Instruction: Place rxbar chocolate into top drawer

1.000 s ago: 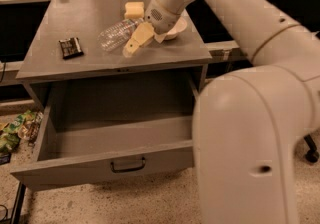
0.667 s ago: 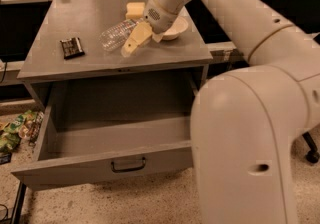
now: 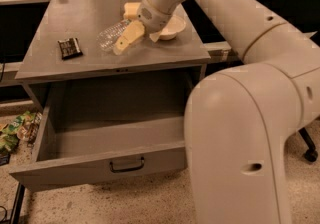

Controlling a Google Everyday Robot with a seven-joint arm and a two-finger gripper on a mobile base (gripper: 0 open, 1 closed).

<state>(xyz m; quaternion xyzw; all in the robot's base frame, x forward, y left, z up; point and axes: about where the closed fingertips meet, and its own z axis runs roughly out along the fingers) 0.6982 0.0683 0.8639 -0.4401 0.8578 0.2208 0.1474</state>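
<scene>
The rxbar chocolate [image 3: 69, 48] is a small black bar lying flat on the left part of the grey cabinet top [image 3: 75, 18]. The top drawer [image 3: 95, 170] is pulled wide open below, and nothing shows inside it. Its dark bar handle [image 3: 127, 164] is at the centre of the front panel. My gripper [image 3: 129, 37] hangs low over the middle of the cabinet top, right by a clear plastic bottle [image 3: 111, 34] lying on its side. It is about a hand's width right of the bar and holds nothing that I can see.
A yellow sponge block [image 3: 131, 10] lies behind the gripper and a white bowl [image 3: 172, 27] to its right. My arm's large body [image 3: 240, 133] fills the right foreground. Snack bags [image 3: 15, 130] lie on the floor left of the drawer.
My gripper has shifted slightly to the left, toward the bottle. The bar, bottle and drawer have not moved.
</scene>
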